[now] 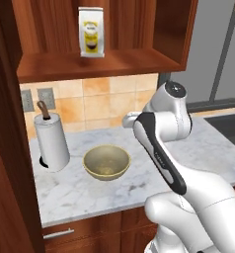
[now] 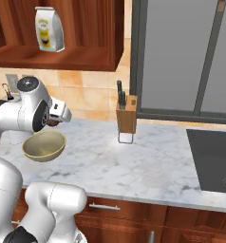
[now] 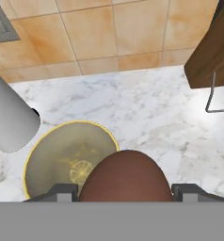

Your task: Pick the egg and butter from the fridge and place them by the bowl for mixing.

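A marble counter (image 1: 80, 190) is seen under a wood shelf (image 1: 99, 63), w/ tan tile behind. A tan bowl (image 1: 106, 162) is set mid-counter. A paper towel roll (image 1: 51, 142) is stood upright near the bowl's left, not touching. A yellow-white bag (image 1: 91, 32) is stood on the shelf. The white arm (image 1: 164, 148) is bent over the counter, right of the bowl. Two outlets (image 1: 38, 99) are set in the tile at left.

Matt brown egg (image 3: 125, 176); glossy bowl (image 1: 106, 162); veined marble counter (image 1: 139, 178).
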